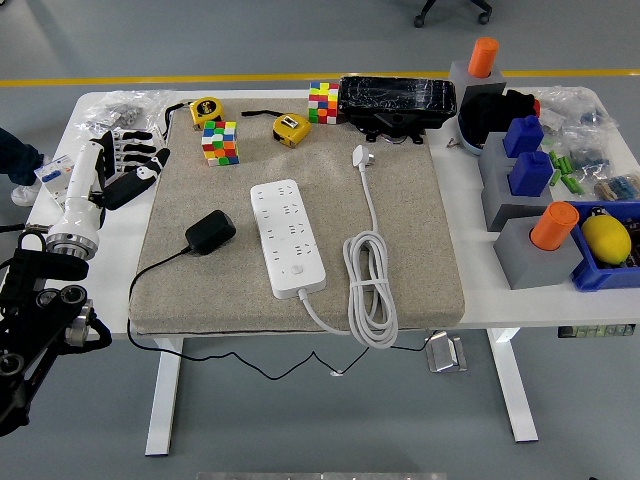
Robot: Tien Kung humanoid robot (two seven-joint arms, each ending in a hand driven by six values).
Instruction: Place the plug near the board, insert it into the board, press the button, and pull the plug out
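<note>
A black plug adapter (210, 232) with a thin black cord lies on the beige mat (420, 240), a little left of the white power strip (288, 237). The strip lies lengthwise at the mat's middle, with its white cable (370, 285) coiled to its right and its own white plug (361, 156) near the back. My left hand (130, 165) is at the table's left edge, well left of and behind the adapter, fingers spread and holding nothing. The right arm is out of view.
Two colour cubes (220, 141) (323, 101), two yellow tape measures (289, 127) and a black case (397, 98) stand at the back. Grey blocks with blue and orange pegs (523, 170) and a blue bin (610, 245) crowd the right. A person's leg shows at the far left edge.
</note>
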